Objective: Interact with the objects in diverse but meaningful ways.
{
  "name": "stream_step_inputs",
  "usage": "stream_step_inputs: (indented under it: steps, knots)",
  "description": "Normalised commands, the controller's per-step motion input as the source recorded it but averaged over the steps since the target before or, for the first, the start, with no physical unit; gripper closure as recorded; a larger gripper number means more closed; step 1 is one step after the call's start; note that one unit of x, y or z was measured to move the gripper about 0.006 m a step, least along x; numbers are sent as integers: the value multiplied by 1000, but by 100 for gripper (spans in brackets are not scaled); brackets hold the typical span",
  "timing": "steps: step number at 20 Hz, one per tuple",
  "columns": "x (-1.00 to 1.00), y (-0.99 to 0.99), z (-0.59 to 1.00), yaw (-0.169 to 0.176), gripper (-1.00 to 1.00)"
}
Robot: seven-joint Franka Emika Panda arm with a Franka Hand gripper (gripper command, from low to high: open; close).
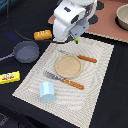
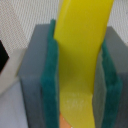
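In the wrist view a yellow banana [image 2: 82, 45] stands clamped between my gripper's [image 2: 80, 80] green pads [image 2: 50, 85], so the gripper is shut on it. In the exterior view my gripper [image 1: 75, 40] hangs over the far edge of the white placemat [image 1: 95, 85], and a bit of the banana [image 1: 76, 41] peeks out below it. The orange-brown bread loaf [image 1: 42, 34] lies toward the exterior view's left of the arm. Nearer on that side are the dark grey pot [image 1: 26, 51] and the flat yellow packet [image 1: 9, 77]. A light blue cup [image 1: 47, 90] rests on the placemat's near corner.
A beige round plate [image 1: 67, 66] sits mid-placemat with an orange-handled fork [image 1: 64, 80] in front and an orange-handled knife [image 1: 80, 57] behind. A bowl [image 1: 122, 17] stands on a brownish mat [image 1: 102, 27] at the exterior view's far right.
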Motion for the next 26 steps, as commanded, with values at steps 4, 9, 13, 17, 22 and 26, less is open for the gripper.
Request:
stream_step_inputs:
  steps: [4, 9, 13, 17, 22, 26]
  knots:
    - [-758, 355, -644, 63, 100]
    - [-723, 391, -610, 64, 100]
    - [-549, 397, -449, 54, 100]
    - [-219, 421, -102, 28, -100]
    - [0, 457, 289, 0, -100]
    - [-119, 352, 371, 0, -100]
